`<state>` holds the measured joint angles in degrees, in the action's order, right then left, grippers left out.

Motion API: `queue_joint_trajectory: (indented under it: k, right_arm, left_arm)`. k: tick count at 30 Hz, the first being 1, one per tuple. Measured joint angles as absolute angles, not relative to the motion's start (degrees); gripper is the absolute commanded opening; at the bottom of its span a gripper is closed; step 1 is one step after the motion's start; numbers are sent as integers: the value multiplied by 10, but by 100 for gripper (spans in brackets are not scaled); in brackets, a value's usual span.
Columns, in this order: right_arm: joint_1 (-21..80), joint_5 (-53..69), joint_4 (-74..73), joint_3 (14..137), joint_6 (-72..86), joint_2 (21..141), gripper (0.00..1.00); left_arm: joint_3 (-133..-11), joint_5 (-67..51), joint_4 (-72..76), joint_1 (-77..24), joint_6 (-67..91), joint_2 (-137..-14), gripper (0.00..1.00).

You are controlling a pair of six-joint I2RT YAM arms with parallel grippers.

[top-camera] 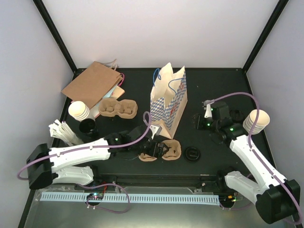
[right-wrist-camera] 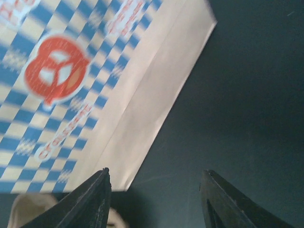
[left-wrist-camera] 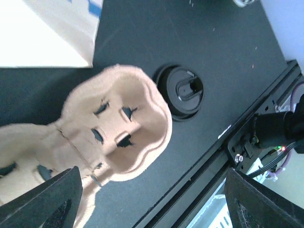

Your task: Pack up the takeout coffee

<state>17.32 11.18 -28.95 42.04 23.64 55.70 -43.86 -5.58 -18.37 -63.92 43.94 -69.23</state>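
One takeout coffee shows as a round black lid (top-camera: 192, 153) on the mat near the front edge; its cup body is hidden. It also shows in the left wrist view (left-wrist-camera: 183, 92). A tan pulp cup carrier (top-camera: 166, 151) lies just left of it, empty (left-wrist-camera: 114, 137). My left gripper (top-camera: 151, 148) is open and holds nothing (left-wrist-camera: 152, 209); one finger (left-wrist-camera: 45, 202) hangs over the carrier's near end. The blue-and-white checked paper bag (top-camera: 169, 102) stands open behind the carrier. My right gripper (top-camera: 199, 121) is open and empty (right-wrist-camera: 156, 202), raised beside the bag's right side (right-wrist-camera: 95, 85).
Stacks of cream cups stand at the left (top-camera: 78, 110) and the right (top-camera: 256, 121). A black lid stack (top-camera: 88, 127), white sleeves (top-camera: 64, 132), another pulp carrier (top-camera: 118, 108) and brown paper bags (top-camera: 92, 84) lie at the back left. The table's front rail (left-wrist-camera: 247, 137) runs close by.
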Motion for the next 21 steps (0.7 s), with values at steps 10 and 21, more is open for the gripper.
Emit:
queue_joint_trajectory:
  k: [10,21]
  right_arm:
    - [417,45,-336,423,342,557,54]
    - [616,-43,-336,446,452,674,58]
  left_arm:
    - [-416,-4,-245,-539,387,-571,87]
    - [-291,-46,-239,-451,381,-528,87]
